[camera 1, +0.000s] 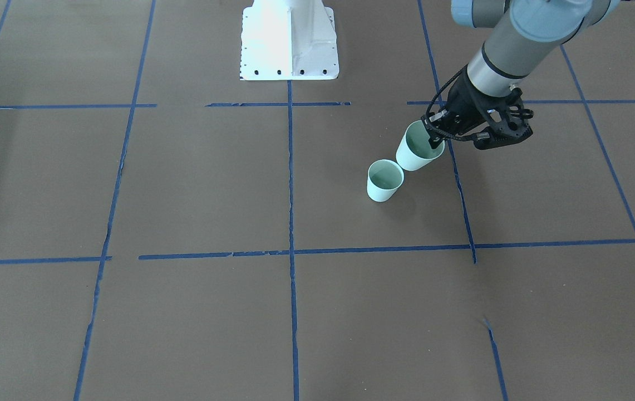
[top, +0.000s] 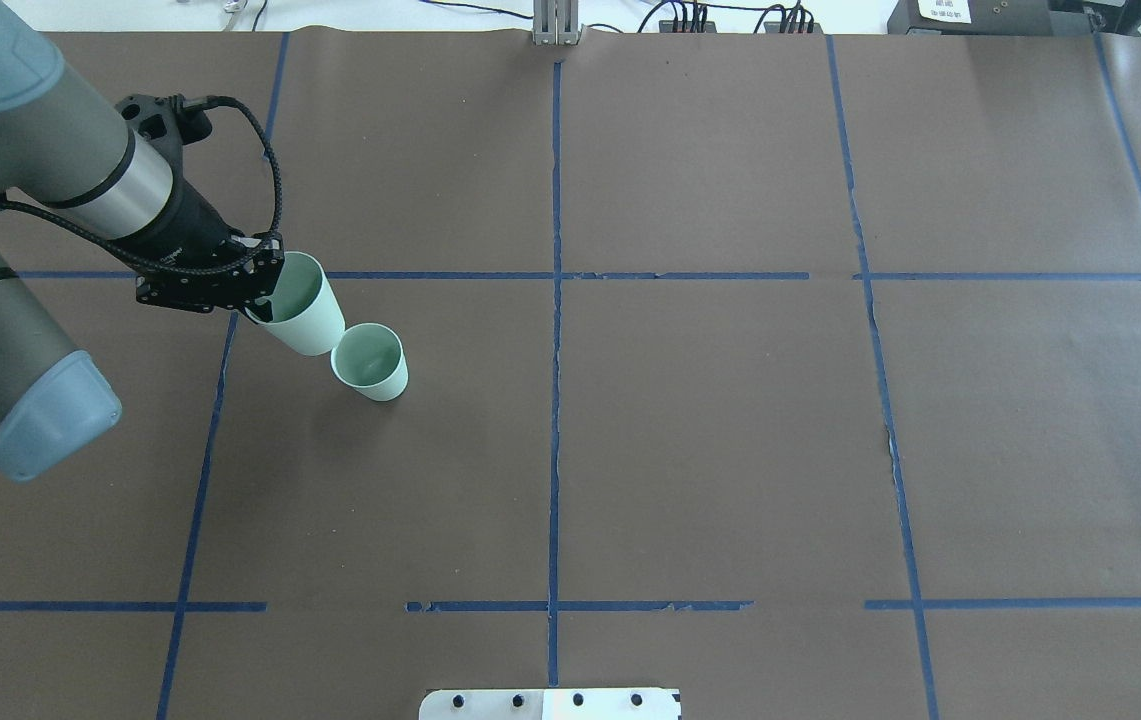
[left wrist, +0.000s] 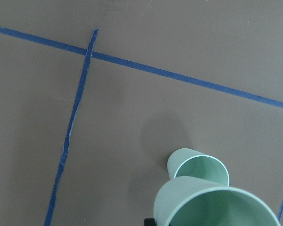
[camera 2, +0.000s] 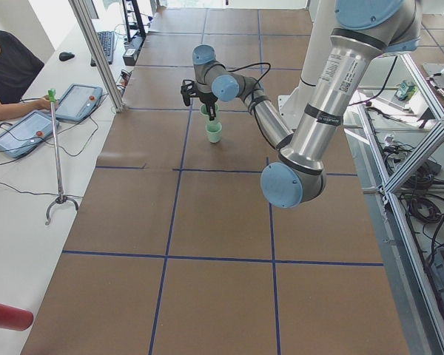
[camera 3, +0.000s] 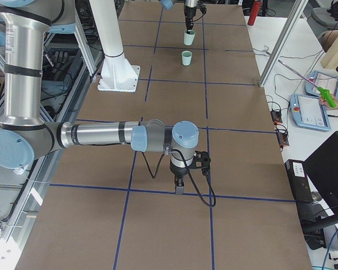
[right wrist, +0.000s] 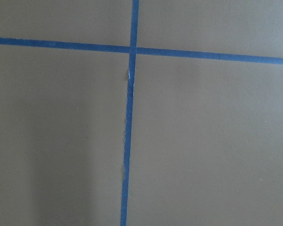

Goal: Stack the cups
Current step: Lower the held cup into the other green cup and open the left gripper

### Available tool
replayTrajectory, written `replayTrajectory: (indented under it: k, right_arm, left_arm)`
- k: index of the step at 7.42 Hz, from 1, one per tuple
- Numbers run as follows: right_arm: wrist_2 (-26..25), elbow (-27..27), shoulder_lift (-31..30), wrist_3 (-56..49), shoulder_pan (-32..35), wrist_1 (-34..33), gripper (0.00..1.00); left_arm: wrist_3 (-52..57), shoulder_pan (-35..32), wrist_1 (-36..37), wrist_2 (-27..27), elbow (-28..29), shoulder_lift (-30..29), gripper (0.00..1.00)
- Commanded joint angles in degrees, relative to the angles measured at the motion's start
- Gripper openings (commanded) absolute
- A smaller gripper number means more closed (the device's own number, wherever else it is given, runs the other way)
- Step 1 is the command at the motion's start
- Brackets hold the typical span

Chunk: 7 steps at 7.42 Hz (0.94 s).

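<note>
My left gripper is shut on the rim of one pale mint-green cup and holds it tilted well above the table. In the overhead view the gripper pinches the near-left edge of that cup. The second cup stands upright on the brown table, right beside the held one, and it also shows in the overhead view. The left wrist view shows the held cup close in front of the standing cup. My right gripper points down over the table far from the cups; I cannot tell if it is open.
The white robot base stands at the table's robot side. Blue tape lines divide the brown table cover into squares. An operator with tablets sits at the far long side.
</note>
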Motion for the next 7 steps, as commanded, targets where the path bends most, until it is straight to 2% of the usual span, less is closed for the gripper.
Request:
replayTrajectory:
  k: [1, 7]
  right_arm:
    - [0.0, 0.0, 0.0, 0.0, 0.0, 0.0, 1.0]
    - [0.0, 0.0, 0.0, 0.0, 0.0, 0.0, 1.0]
  left_arm:
    - [-0.47, 0.9, -1.96, 0.39, 3.82, -1.9, 0.0]
    - [-0.64, 3.19, -5.75, 1.27, 7.53, -2.52, 0.0]
